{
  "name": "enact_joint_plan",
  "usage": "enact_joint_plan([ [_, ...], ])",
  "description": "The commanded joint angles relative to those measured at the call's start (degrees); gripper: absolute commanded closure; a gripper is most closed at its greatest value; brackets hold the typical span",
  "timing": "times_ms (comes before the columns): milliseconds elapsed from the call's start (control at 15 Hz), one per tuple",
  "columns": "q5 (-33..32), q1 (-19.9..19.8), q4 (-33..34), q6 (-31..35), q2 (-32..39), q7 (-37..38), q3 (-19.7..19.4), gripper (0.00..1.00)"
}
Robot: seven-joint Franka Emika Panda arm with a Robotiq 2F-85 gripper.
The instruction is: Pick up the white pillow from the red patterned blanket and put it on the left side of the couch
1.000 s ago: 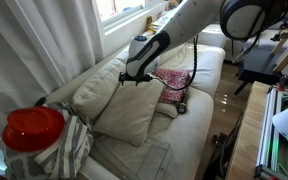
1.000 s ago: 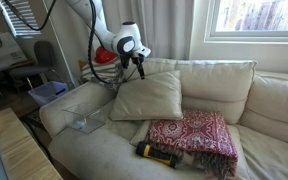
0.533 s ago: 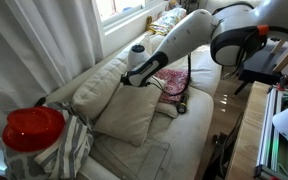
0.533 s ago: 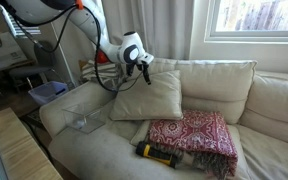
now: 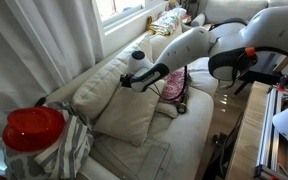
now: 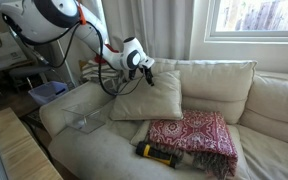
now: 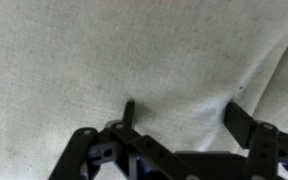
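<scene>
The white pillow (image 5: 124,112) (image 6: 150,96) leans upright against the couch (image 5: 202,62) (image 6: 276,100), beside one armrest. The red patterned blanket (image 5: 172,84) (image 6: 196,134) lies flat on the seat next to it with nothing resting on it. My gripper (image 5: 125,80) (image 6: 148,69) hovers at the pillow's top edge. In the wrist view the gripper (image 7: 182,108) is open, its two dark fingers spread apart close over cream fabric (image 7: 134,50). Nothing sits between them.
A yellow-and-black object (image 6: 156,153) lies on the seat in front of the blanket. A clear plastic box (image 6: 84,122) rests by the armrest. A shiny red round object (image 5: 32,128) and a striped cloth (image 5: 72,148) fill the near corner. A window is behind the couch.
My gripper has moved down to the pillow and a little to the right, and the arm's upper links have swung lower. The pillow and blanket have not moved.
</scene>
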Motion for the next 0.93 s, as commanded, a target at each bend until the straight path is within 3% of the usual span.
enact_joint_plan([
  [0,-4.72,0.28,-2.38,1.12,-0.08,6.06,-0.94,0.42],
  [267,-6.71,-0.53,-1.58,-1.88,-0.22,8.43,0.41,0.69],
  [533,-5.71,-3.92,0.62,-5.65,-0.85,5.98,6.93,0.99],
  [867,-1.78,-9.32,-0.80,-6.92,-3.39,-3.34,15.45,1.00],
])
